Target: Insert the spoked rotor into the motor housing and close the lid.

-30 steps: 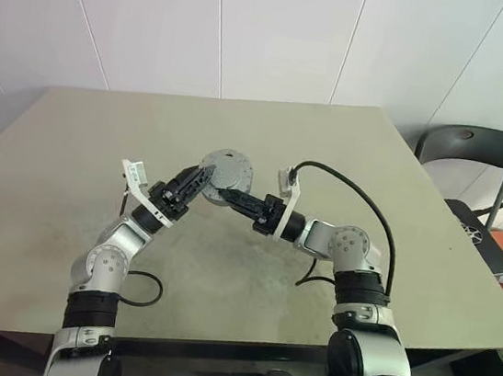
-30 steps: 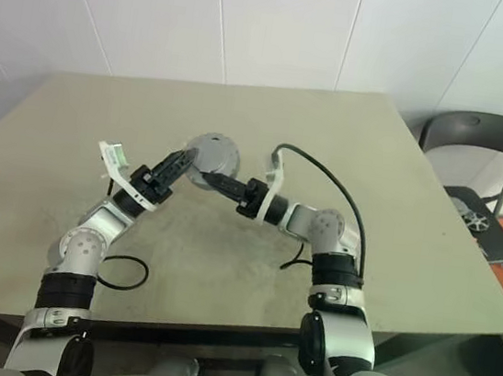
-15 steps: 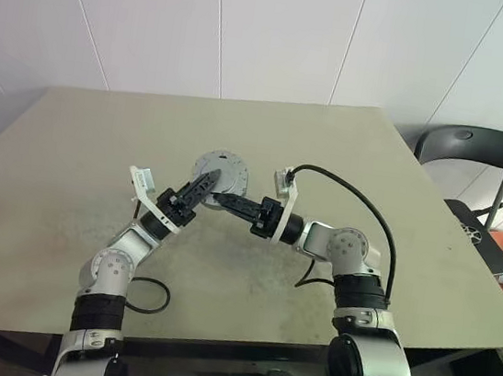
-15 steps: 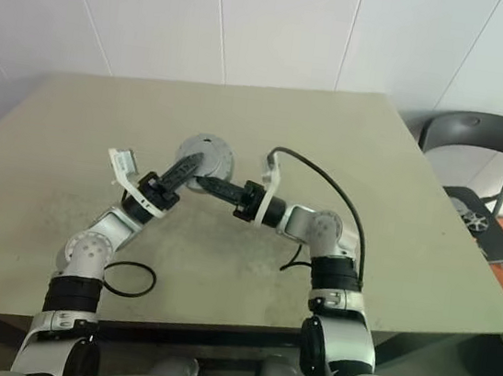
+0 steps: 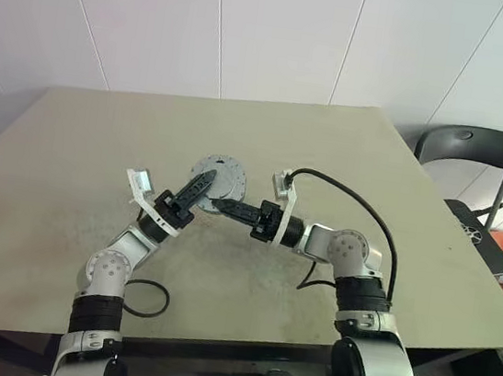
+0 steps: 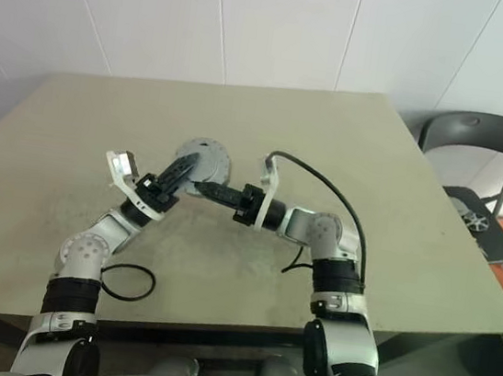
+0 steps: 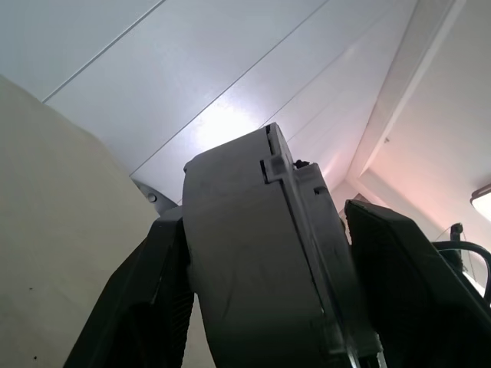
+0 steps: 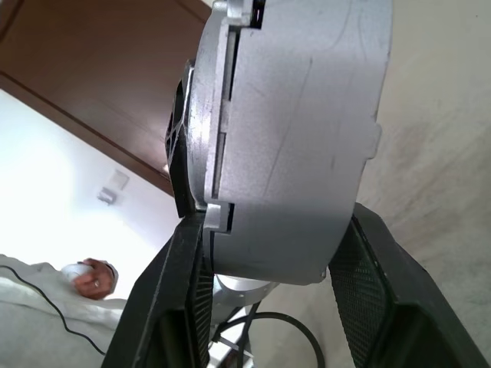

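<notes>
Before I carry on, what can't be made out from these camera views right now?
- Spoked rotor: the closed grey assembly, motor housing with lid on it, hides whatever is inside.
- Seam all round: the wrist views each show one stretch; the rest is turned away or out of view.
- Lid's face: partly behind the left gripper in the head views.
- Left gripper's contact: the left wrist view shows fingers flanking the housing, touching or not is unclear.

Matt grey metal motor housing [image 8: 299,146]; matt table [image 5: 68,173].
</notes>
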`<state>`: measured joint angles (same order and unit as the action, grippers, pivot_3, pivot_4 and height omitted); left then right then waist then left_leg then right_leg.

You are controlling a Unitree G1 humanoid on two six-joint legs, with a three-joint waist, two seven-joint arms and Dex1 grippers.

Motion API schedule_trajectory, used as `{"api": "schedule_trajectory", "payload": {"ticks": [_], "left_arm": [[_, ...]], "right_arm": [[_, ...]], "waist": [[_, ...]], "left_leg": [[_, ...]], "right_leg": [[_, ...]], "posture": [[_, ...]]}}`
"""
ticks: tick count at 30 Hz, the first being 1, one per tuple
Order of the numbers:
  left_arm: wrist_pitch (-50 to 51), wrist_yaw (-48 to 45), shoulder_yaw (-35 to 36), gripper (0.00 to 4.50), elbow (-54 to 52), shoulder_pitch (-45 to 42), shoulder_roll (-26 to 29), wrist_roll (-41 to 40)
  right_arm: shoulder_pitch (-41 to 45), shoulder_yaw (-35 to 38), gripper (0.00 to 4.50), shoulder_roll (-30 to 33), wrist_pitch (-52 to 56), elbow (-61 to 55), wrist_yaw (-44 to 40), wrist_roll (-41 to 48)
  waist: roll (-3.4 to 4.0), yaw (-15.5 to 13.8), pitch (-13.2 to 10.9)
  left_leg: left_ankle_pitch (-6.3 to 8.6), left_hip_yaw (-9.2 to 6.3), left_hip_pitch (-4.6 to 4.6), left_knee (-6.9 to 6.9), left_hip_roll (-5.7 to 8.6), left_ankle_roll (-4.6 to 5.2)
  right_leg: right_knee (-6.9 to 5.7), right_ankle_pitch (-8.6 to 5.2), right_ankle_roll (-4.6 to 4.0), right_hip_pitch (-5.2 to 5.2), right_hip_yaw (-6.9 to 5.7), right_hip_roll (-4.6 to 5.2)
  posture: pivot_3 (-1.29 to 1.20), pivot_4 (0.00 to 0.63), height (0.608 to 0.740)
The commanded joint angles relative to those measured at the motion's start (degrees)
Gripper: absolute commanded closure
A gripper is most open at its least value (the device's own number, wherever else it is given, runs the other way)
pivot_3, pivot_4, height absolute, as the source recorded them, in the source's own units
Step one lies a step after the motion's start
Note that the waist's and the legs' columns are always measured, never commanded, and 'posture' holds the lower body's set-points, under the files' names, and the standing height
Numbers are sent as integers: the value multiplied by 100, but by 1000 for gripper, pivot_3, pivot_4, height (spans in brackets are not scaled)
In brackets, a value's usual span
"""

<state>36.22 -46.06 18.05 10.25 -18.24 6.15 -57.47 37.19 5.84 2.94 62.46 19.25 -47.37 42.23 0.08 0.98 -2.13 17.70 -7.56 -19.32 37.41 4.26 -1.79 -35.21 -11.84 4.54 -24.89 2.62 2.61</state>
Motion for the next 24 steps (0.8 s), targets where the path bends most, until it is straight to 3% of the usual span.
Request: {"api": "schedule_trajectory", "payload": {"ticks": [1, 12, 15, 19, 24], "left_arm": [[56, -110, 31, 1867, -273, -7, 14, -160], [131, 15, -85, 2266, -632, 95, -20, -187], [110, 70, -99, 2266, -639, 91, -15, -147], [79, 149, -111, 2266, -637, 67, -20, -104], [-103, 379, -13, 2266, -581, -20, -92, -59]], "right_arm": [[195, 54, 2661, -98, -62, -330, -248, 338], [164, 2, 2661, -101, -243, -394, -296, 308], [145, 6, 2115, -100, -271, -435, -322, 335], [210, 45, 836, -129, -415, -297, -218, 260], [207, -7, 836, -128, -475, -278, -237, 248]], "waist": [[0, 4, 0], [-1, -6, 0], [-1, -5, 0], [-1, -3, 0], [-1, 2, 0]], "left_leg": [[0, 1, 0, 0, 0, 0], [0, 1, 4, 3, 1, 0], [0, 2, 4, 6, 1, 0], [0, 2, 4, 6, 1, 0], [0, 2, 4, 6, 0, 0]], "right_leg": [[0, 0, 0, 0, 0, 0], [1, 0, 0, 7, 0, 0], [1, 0, 0, 9, 0, -1], [1, 0, 0, 9, 0, -1], [1, 0, 0, 9, 0, -1]], "posture": [[0, 0, 740], [0, 0, 740], [0, 0, 740], [0, 0, 740], [0, 0, 740]]}}
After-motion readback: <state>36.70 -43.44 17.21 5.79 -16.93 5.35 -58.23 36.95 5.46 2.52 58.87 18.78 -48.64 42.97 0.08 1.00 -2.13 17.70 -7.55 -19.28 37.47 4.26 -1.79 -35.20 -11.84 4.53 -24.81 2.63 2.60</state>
